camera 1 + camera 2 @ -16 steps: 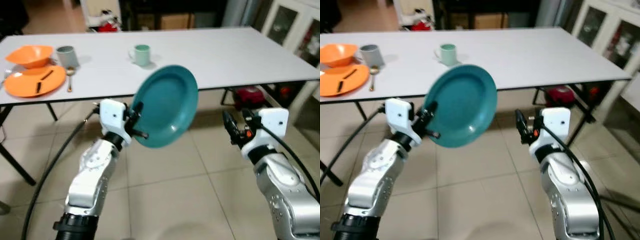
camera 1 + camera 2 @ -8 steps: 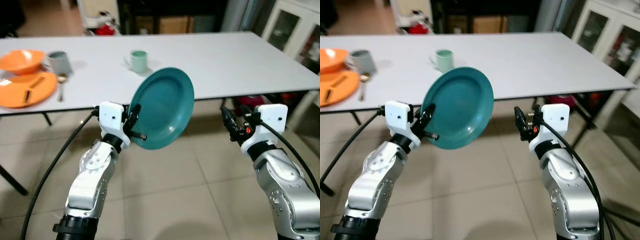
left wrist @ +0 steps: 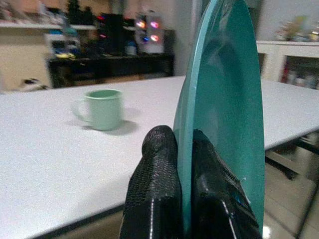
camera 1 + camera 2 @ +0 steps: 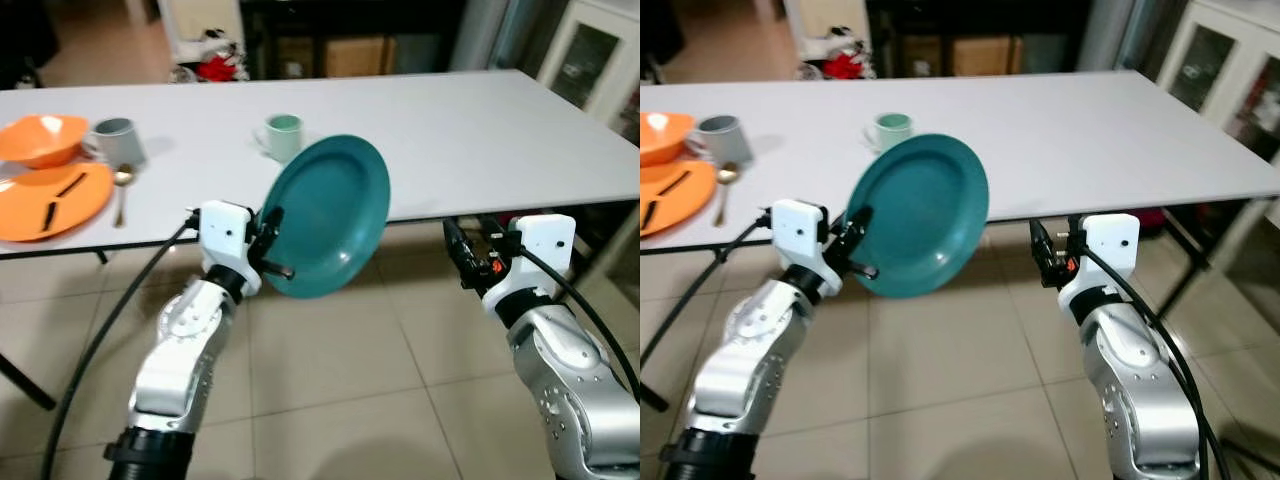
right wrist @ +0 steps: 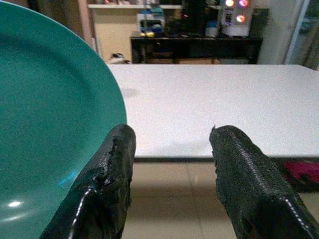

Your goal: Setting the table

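Between the two black fingers of the left gripper sits the rim of a teal plate. The fingers squeeze the rim from both sides, one on the back and one on the front. The plate stands almost on its edge, tilted a little, with its hollow side facing the robot's right. It is up in the air, in front of the near edge of the white table and over the tiled floor. It does not touch the table.

On the other side, the right gripper holds nothing. Its two fingers are spread apart with a gap between them. It hangs in the air near the plate but apart from it, and it points toward the table's near edge.

Past the plate, a light green mug stands on the table. Well off to the robot's left, one place has its dishes. An orange plate lies flat there with two small dark sticks on it. An orange bowl sits just behind that plate. A grey mug stands beside the bowl, and a spoon lies next to the orange plate.

A white cabinet with glass doors stands to the robot's right, behind the table
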Available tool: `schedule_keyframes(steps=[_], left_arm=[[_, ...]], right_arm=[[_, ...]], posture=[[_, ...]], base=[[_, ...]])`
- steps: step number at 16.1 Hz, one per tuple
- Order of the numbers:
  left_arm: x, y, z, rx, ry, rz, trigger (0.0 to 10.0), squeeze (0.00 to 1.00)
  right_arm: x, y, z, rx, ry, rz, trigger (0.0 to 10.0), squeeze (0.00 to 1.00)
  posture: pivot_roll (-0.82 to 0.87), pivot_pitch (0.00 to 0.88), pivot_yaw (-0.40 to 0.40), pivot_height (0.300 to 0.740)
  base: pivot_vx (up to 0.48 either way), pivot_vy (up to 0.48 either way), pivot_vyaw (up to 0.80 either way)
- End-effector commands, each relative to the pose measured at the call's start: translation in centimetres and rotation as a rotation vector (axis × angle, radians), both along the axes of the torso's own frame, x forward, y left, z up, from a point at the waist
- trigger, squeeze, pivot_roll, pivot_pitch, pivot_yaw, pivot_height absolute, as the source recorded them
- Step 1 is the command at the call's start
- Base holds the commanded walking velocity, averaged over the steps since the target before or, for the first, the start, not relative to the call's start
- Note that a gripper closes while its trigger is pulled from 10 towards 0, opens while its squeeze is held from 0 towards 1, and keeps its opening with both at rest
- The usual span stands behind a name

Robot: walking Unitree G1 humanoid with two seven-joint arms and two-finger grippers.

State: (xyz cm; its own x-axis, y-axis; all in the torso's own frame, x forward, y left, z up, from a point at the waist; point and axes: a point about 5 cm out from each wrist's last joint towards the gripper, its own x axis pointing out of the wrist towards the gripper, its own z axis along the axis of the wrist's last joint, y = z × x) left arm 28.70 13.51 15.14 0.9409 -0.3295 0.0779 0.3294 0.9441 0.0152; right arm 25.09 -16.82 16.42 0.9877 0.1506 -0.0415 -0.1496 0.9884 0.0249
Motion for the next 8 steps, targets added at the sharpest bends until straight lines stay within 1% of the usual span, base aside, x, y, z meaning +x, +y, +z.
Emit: schedule_keyframes(steps=[1,8], left_arm=[[0.12,0.8,0.71,-0.001,-0.027,0.027,10.0,0.0],[0.15,0.94,0.78,0.01,-0.027,0.025,10.0,0.0]], right_arm=[[0.05,0.47,0.25,0.007,-0.003,0.023,10.0,0.0],[-0.07,0.55,0.01,0.015,0.01,0.023,10.0,0.0]], posture=[[0.01,0.0,-0.003,0.74],[0.01,0.0,0.001,0.74]], base=[[0.371,0.0,0.0],[0.372,0.0,0.0]])
